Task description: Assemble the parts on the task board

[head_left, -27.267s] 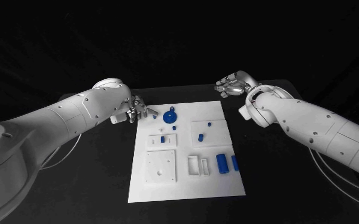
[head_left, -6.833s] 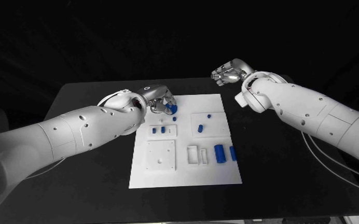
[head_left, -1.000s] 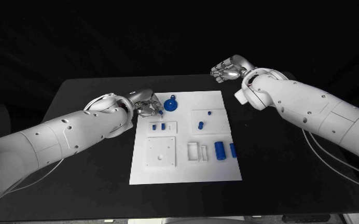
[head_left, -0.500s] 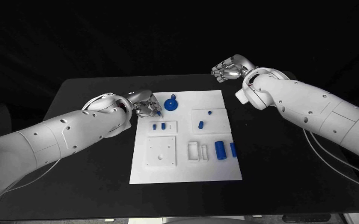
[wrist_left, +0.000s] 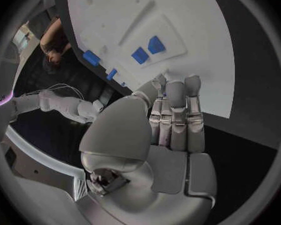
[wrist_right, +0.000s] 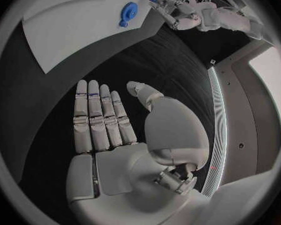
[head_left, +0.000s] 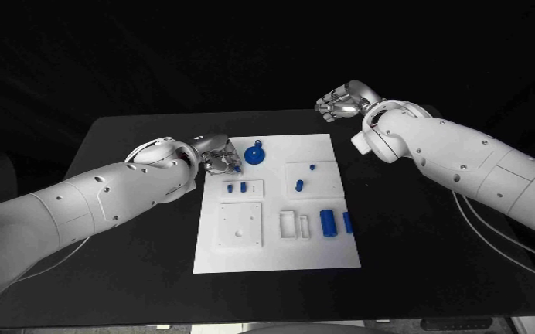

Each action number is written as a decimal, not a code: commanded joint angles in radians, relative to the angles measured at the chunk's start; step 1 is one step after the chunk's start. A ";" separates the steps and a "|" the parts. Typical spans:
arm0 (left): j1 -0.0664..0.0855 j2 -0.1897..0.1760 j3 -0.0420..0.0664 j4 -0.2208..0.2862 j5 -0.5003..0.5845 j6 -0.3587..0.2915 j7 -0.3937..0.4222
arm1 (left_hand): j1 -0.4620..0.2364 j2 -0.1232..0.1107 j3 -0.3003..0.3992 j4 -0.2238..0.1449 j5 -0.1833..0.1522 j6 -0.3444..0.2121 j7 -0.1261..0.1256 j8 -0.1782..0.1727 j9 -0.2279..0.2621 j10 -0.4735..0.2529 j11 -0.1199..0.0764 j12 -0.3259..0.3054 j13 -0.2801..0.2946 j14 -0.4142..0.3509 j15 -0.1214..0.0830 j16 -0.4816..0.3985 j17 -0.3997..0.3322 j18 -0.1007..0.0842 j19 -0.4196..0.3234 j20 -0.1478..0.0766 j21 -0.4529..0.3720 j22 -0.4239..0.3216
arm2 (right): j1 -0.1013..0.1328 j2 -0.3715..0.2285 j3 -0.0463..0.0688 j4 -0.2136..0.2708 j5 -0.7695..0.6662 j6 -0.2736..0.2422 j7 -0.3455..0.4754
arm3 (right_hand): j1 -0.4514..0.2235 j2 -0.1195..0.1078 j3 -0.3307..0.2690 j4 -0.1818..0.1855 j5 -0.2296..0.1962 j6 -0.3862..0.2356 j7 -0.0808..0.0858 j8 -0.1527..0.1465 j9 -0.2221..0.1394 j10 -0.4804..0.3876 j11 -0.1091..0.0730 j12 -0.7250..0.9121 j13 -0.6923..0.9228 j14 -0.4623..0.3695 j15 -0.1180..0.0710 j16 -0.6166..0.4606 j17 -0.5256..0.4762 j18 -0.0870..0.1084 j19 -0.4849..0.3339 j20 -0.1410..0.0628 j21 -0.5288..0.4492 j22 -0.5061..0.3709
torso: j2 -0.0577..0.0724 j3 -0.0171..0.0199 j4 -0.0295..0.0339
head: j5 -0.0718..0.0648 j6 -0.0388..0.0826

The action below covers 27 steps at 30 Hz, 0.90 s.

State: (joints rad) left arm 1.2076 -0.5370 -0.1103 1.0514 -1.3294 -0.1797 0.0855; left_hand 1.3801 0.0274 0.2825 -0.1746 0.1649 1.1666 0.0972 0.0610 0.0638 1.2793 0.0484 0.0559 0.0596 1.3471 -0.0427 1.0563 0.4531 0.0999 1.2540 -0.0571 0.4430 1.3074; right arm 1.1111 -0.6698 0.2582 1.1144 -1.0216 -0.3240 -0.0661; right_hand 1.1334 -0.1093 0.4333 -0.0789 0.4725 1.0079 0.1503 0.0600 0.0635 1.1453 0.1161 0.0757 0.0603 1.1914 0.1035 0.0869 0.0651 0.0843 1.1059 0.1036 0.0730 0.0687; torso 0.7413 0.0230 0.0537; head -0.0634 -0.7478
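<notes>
Task board (head_left: pixel 279 260) — white plate on the black table (head_left: pixel 134 272), blue parts (head_left: pixel 329 223) seated across it. Left hand (head_left: pixel 219 160) is held at the board's far left edge, fingers curled, a small blue peg gripped. Right hand (head_left: pixel 340 103) — flat and empty, beyond the board's far right corner.

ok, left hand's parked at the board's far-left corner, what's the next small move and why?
Probably carry the small blue peg in the left hand to its place on the board. The round blue part with a tab lies loose on the task board just beside the hand, which already holds the peg; the right hand is open, off the board.
</notes>
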 commanded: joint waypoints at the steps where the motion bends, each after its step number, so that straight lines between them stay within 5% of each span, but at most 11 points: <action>1: 0.001 0.003 0.000 -0.004 -0.024 0.020 -0.007 | 0.005 0.002 -0.007 0.000 -0.006 0.009 0.003 0.002 0.001 0.002 -0.003 0.002 0.000 0.008 0.000 -0.006 0.002 0.008 -0.005 -0.003 0.004 0.020 | 0.000 -0.002 0.001 0.002 0.001 0.004 0.003 | -0.004 -0.004 0.003 -0.001 0.005 -0.002 0.001 0.002 0.000 -0.006 0.002 -0.005 -0.002 -0.005 0.001 -0.005 -0.002 0.009 -0.006 -0.002 -0.003 -0.002 | 0.000 0.0004 -0.0010 | 0.001 0.000; 27: 0.001 0.015 0.000 -0.012 -0.034 0.041 -0.006 | 0.008 0.004 -0.008 0.000 -0.005 0.008 0.003 0.002 0.001 0.002 -0.003 0.002 0.000 0.005 0.001 -0.004 0.003 0.008 -0.008 -0.003 0.006 0.021 | 0.000 -0.003 0.001 0.003 0.001 0.004 0.004 | -0.005 -0.003 0.003 -0.003 0.005 -0.002 0.000 0.002 0.000 -0.006 0.002 -0.005 -0.002 -0.005 0.000 -0.005 -0.001 0.009 -0.006 -0.002 -0.003 -0.002 | 0.000 -0.0002 -0.0006 | 0.003 -0.004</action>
State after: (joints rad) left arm 1.2076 -0.5248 -0.1106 1.0369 -1.3557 -0.1563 0.0763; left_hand 1.3814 0.0261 0.2798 -0.1773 0.1649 1.1679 0.1017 0.0607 0.0637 1.2793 0.0483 0.0559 0.0597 1.3471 -0.0427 1.0563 0.4552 0.0926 1.2503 -0.0609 0.4429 1.3074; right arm 1.1111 -0.6724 0.2583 1.1160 -1.0215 -0.3242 -0.0661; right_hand 1.1334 -0.1093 0.4333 -0.0789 0.4725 1.0079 0.1503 0.0600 0.0635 1.1453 0.1161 0.0757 0.0604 1.1913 0.1035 0.0869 0.0650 0.0843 1.1059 0.1036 0.0730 0.0687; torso 0.7415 0.0227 0.0531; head -0.0598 -0.7522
